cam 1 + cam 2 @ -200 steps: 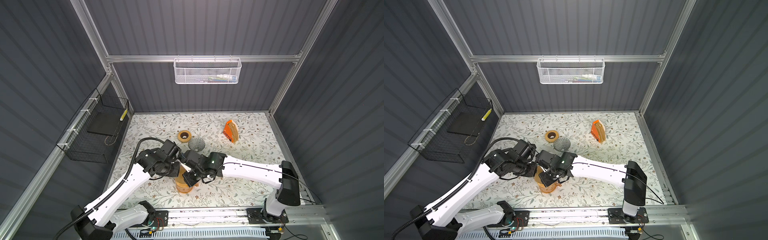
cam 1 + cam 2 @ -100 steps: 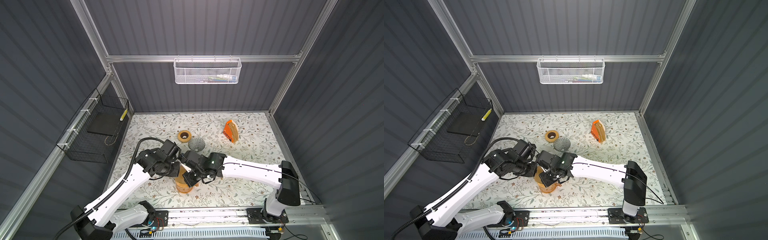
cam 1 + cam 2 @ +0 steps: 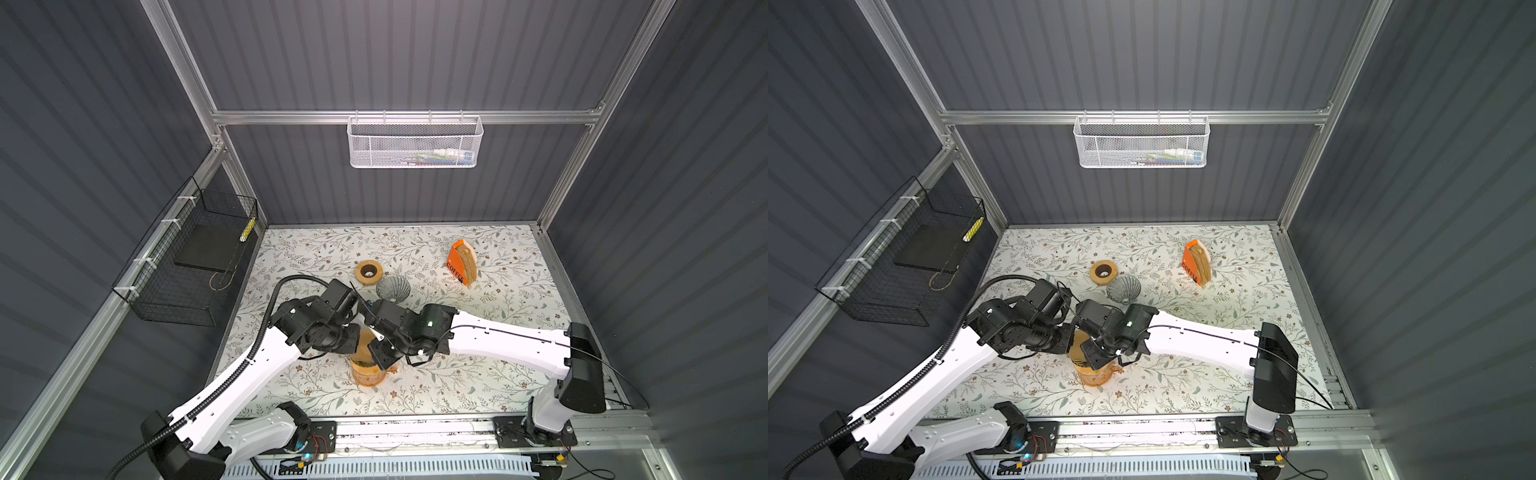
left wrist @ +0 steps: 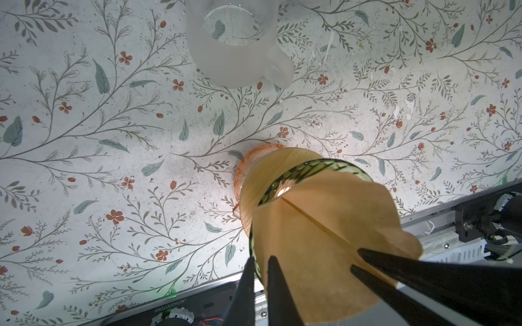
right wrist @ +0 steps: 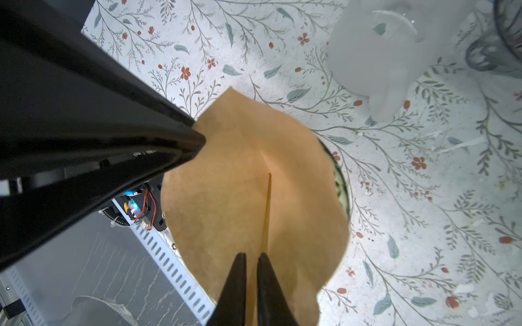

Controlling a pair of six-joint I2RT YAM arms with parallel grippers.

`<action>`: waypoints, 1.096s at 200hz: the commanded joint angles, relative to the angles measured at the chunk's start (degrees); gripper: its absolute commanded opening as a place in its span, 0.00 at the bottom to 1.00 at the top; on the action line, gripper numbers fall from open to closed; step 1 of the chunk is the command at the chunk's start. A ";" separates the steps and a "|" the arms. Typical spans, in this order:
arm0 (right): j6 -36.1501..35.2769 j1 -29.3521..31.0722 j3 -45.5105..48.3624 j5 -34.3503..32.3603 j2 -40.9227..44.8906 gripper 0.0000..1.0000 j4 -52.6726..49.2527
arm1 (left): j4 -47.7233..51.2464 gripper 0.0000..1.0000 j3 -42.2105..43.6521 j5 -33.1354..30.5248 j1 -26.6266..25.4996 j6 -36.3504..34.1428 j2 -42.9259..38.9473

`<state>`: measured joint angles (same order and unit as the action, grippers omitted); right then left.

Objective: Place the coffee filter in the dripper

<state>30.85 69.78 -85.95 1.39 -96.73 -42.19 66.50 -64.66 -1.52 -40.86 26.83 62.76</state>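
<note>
The brown paper coffee filter [image 4: 324, 225] [image 5: 240, 183] sits spread open in the green-tinted glass dripper [image 4: 310, 166] [image 5: 340, 183]. The dripper rests on a wooden collar [image 4: 262, 175] atop an orange glass carafe [image 3: 368, 374] [image 3: 1096, 376] near the table's front. My left gripper [image 4: 260, 262] is shut on the dripper's rim, one finger outside the glass and one on the paper inside. My right gripper [image 5: 252, 255] is shut on the filter at its seam. In both top views the two wrists partly hide the dripper and the filter.
A frosted mug [image 4: 234, 42] [image 5: 375, 50] stands just beyond the carafe. Farther back are a ribbed glass cone [image 3: 392, 287], a wooden ring [image 3: 369, 271] and an orange filter holder [image 3: 461, 262]. The front rail [image 4: 440, 231] runs close by.
</note>
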 commanded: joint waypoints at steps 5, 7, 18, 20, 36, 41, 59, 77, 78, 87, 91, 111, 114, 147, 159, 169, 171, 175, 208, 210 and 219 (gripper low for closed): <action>0.53 -0.52 -0.36 -2.57 2.49 0.14 -1.40 | -0.10 0.12 -1.94 0.28 -0.18 0.24 -0.53; 0.53 -0.59 -0.29 -2.61 2.61 0.14 -1.27 | -0.13 0.12 -1.91 0.29 -0.18 0.24 -0.49; 0.55 -0.93 -0.02 -2.72 2.99 0.16 -1.10 | -0.23 0.12 -1.94 0.29 -0.18 0.19 -0.37; 0.53 -0.95 0.04 -2.71 3.02 0.16 -1.10 | -0.23 0.12 -1.95 0.29 -0.18 0.21 -0.36; 0.53 -1.65 0.64 -2.80 3.45 0.17 -0.89 | -0.23 0.11 -1.66 0.38 -0.14 -0.02 0.15; 0.50 -1.81 0.82 -2.69 3.52 0.17 -0.73 | -0.30 0.11 -1.68 0.44 -0.18 0.02 0.22; 0.45 -2.57 1.37 -2.53 3.56 0.17 -0.77 | -0.41 0.11 -1.38 0.64 -0.14 -0.01 0.34; 0.35 -3.09 2.04 -2.42 3.67 0.16 -0.56 | -0.32 0.11 -0.95 0.69 -0.18 -0.02 0.35; 0.35 -3.12 2.07 -2.39 3.66 0.16 -0.50 | -0.32 0.11 -0.97 0.62 -0.18 -0.02 0.35; 0.36 -3.24 2.32 -2.07 3.59 0.16 -0.38 | -0.32 0.11 -0.77 0.62 -0.17 -0.08 0.34; 0.35 -3.31 2.43 -2.05 3.58 0.16 -0.35 | -0.32 0.11 -0.66 0.72 -0.18 -0.03 0.34; 0.27 -3.51 2.81 -1.85 3.00 0.15 -0.20 | -0.53 0.10 -0.07 0.66 -0.18 -0.01 0.43; 0.26 -3.55 2.87 -1.78 2.89 0.15 -0.17 | -0.58 0.10 -0.03 0.64 -0.18 -0.02 0.43; 0.21 -3.55 3.06 -1.39 2.36 0.15 0.10 | -0.67 0.10 0.68 0.74 -0.18 -0.13 0.69; 0.20 -3.52 3.11 -1.17 2.17 0.15 0.27 | -0.67 0.10 0.91 0.78 -0.18 -0.20 0.71; 0.23 -3.59 3.16 -0.91 1.99 0.14 0.42 | -0.76 0.10 1.14 0.77 -0.12 -0.07 0.71; 0.21 -3.55 3.16 -0.87 1.92 0.15 0.37 | -0.76 0.10 1.17 0.74 -0.17 -0.10 0.63; 0.18 -3.62 3.16 -0.78 1.82 0.14 0.39 | -0.76 0.10 1.22 0.76 -0.18 -0.10 0.61; 0.17 -3.58 3.16 -0.42 1.28 0.14 0.63 | -0.76 0.10 1.81 0.56 -0.18 0.03 0.45; 0.17 -3.59 3.16 -0.38 1.23 0.14 0.65 | -0.76 0.10 1.82 0.55 -0.18 0.04 0.46; 0.18 -3.58 3.16 -0.27 1.11 0.14 0.63 | -0.67 0.10 1.83 0.55 -0.10 0.02 0.48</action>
<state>31.05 66.37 -83.55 0.51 -94.70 -41.56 65.52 -63.33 -1.50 -40.84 26.83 63.24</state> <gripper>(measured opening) 0.142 0.100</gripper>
